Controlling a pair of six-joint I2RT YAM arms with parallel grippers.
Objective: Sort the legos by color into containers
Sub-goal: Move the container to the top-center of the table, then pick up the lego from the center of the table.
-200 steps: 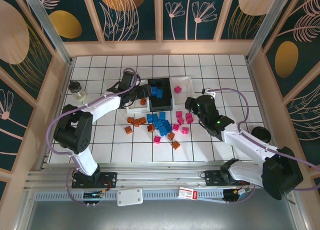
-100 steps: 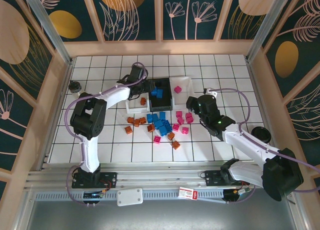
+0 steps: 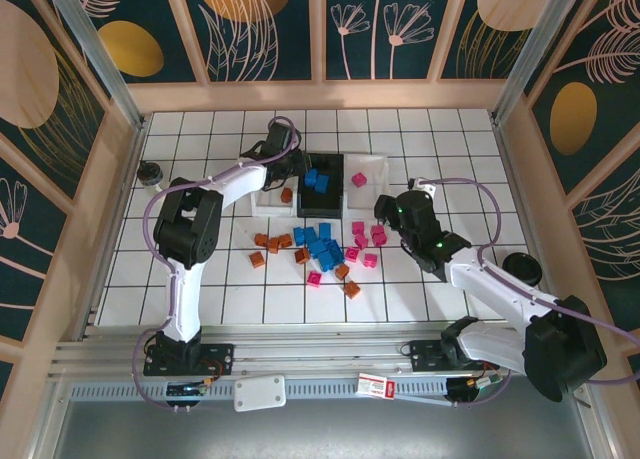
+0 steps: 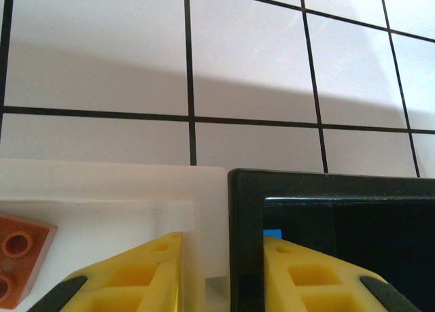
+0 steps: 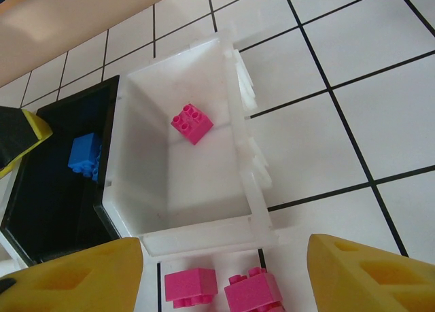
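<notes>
Three containers stand in a row: a left white tray, a black tray and a right white tray. My left gripper is at their far side, shut on the adjoining walls of the left white tray and the black tray, one finger inside each. An orange lego lies in that white tray, blue legos in the black one, and a pink lego in the right one. My right gripper hangs open over two loose pink legos.
Loose legos lie in front of the trays: orange ones to the left, blue ones in the middle, pink ones to the right. A small jar stands by the left wall. A black round object sits at the right.
The left gripper has moved toward the far side of the trays and closed on the walls between the left white and black trays. The right arm has not moved.
</notes>
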